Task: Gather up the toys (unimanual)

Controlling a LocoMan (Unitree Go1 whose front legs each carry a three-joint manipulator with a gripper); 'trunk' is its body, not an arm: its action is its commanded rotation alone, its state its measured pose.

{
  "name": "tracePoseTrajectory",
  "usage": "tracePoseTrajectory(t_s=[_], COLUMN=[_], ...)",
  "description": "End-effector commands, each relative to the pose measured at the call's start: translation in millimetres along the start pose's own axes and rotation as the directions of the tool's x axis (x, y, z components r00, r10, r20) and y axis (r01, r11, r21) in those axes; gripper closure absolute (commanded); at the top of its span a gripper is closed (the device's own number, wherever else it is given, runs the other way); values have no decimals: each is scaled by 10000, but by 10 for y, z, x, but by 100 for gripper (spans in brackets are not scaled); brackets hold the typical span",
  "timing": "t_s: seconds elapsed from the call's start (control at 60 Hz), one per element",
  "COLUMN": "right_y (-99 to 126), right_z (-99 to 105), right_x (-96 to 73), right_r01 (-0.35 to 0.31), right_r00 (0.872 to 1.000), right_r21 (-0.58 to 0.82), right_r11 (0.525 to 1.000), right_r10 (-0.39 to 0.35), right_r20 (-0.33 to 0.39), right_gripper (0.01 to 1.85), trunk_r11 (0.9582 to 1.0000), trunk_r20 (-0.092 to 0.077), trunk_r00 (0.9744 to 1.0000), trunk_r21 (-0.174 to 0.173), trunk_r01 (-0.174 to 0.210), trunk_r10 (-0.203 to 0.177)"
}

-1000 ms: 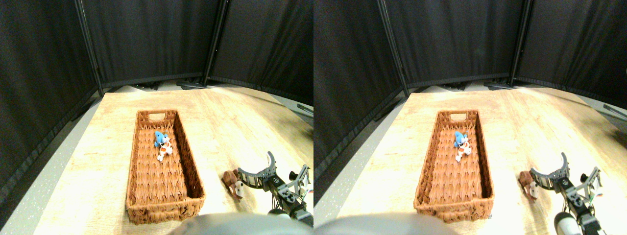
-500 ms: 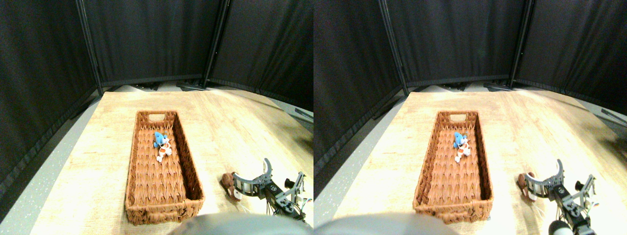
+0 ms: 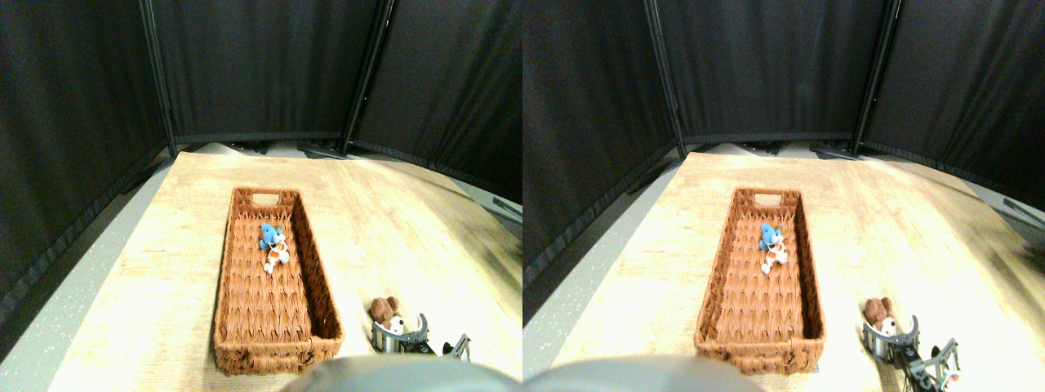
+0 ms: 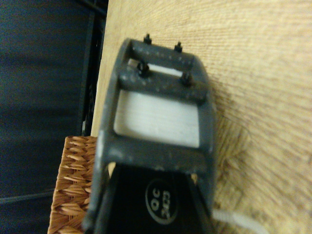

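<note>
Stereo cam high, fwd-down; wrist cam close; both see basket (image 3: 273, 282).

Camera view has shifted between frames; scene sits differently in frame. Right gripper (image 3: 399, 336) has pulled back toward the robot, now low at frame bottom, arm mostly out of view. Its jaws now sit around the brown-and-white toy (image 3: 385, 313), vs. just beside it earlier.
</note>
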Motion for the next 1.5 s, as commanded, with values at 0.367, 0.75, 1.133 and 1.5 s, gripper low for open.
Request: tracePoseTrajectory(t_s=[0.367, 0.75, 1.133, 1.5], right_y=[-111, 98, 561, 1227], right_z=[78, 41, -85, -346], right_x=[285, 328, 205, 127], right_r01=[204, 100, -1353, -2846], right_r00=[9969, 9861, 9797, 9580], right_r21=[156, -1710, -3253, -4007], right_r11=[9997, 9852, 9359, 8709], right_r10=[-215, 186, 1754, 2731], right_r20=[759, 1650, 973, -871], right_gripper=[94, 171, 171, 174], trunk_r11=[9998, 9998, 9997, 9965], trunk_r20=[-205, -163, -59, 279], trunk_r00=[9997, 9998, 9999, 9980], trunk_r21=[-152, -157, -191, -630], trunk_r01=[-130, -136, -133, -544], trunk_r10=[127, 133, 132, 562])
